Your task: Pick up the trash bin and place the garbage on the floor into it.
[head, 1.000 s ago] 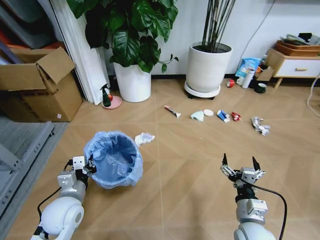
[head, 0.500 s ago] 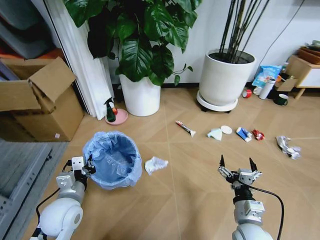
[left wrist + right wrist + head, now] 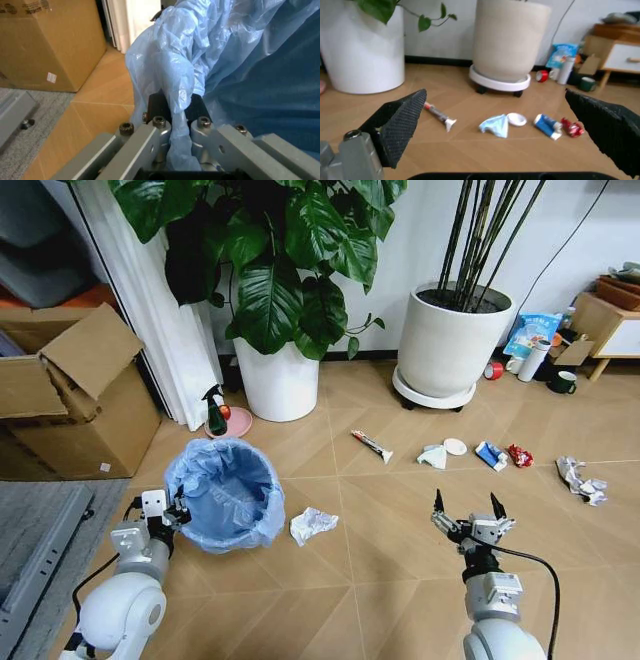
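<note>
One bin [image 3: 224, 494] stands on the floor [image 3: 380, 570] at the robot's left front, a small round tub lined with a crinkly light-blue bag [image 3: 170, 71] that spills over its rim and hides most of the dark wall. The left tool [image 3: 172, 518] is clamped on the bin's near-left rim; in the left wrist view its two dark fingers [image 3: 156, 107] pinch a fold of the bag between them.

Seven pieces of garbage lie on the floor. A crumpled white paper [image 3: 312, 525] sits just right of the bin, apart from it. Farther off, in a loose row running rightward: a small tube [image 3: 371, 445], a pale folded scrap [image 3: 433, 456] with a white disc [image 3: 455, 446] just beside it, a blue wrapper [image 3: 490, 455], a red wrapper [image 3: 520, 455], and a crumpled silvery-white wrapper [image 3: 581, 479] at the far right.

The right tool [image 3: 469, 518] hangs over bare floor at the right front, its two fingers spread wide with nothing between them; the row of litter lies well beyond it.

Behind stand two white plant pots, one with broad leaves [image 3: 281, 377] and one with tall stems [image 3: 444, 340]. One cardboard box [image 3: 75, 400] sits at the left, with a spray bottle [image 3: 214, 412] between it and the leafy pot.
</note>
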